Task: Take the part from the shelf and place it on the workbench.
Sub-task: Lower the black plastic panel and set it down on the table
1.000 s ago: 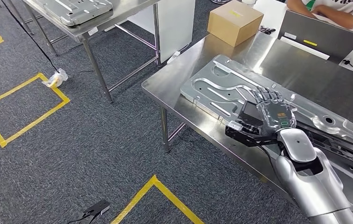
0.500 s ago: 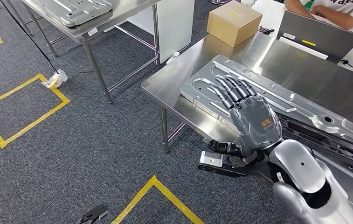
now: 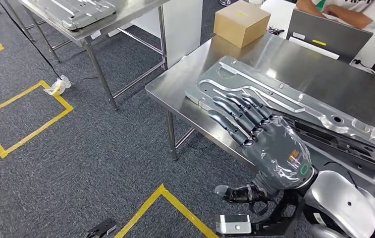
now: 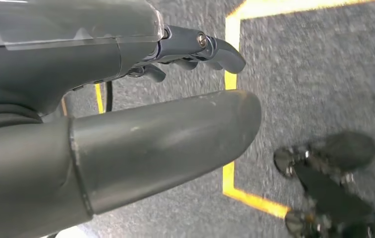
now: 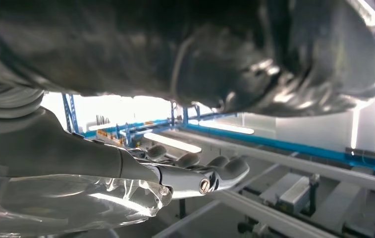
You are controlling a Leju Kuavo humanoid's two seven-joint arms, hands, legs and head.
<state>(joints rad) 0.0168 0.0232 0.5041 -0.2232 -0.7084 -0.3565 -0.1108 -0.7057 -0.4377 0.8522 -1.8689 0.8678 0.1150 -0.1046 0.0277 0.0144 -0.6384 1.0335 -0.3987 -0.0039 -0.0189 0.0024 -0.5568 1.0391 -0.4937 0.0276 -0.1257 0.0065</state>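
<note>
The part (image 3: 294,94), a long black piece, lies on a grey stamped metal panel on the steel workbench (image 3: 185,79). My right hand (image 3: 269,144) hovers off the bench's near edge, its back up and wrapped in clear film. Its fingers are stretched out and apart over the panel's near end, and it holds nothing. In the right wrist view the same hand (image 5: 175,178) shows straight fingers against ceiling lights. My left hand (image 4: 126,99) hangs over the carpet beside yellow floor tape, with nothing in it and its fingers loosely extended.
A cardboard box (image 3: 241,22) stands at the bench's far corner, with a grey laptop (image 3: 326,34) and a seated person (image 3: 344,10) beyond it. A second steel table (image 3: 91,37) at the upper left carries a similar panel (image 3: 76,10). Yellow tape squares (image 3: 22,114) mark the carpet.
My right hand has lifted off the panel and drawn back toward me, turning from palm-down on the part to hovering at the bench edge. The view has shifted slightly.
</note>
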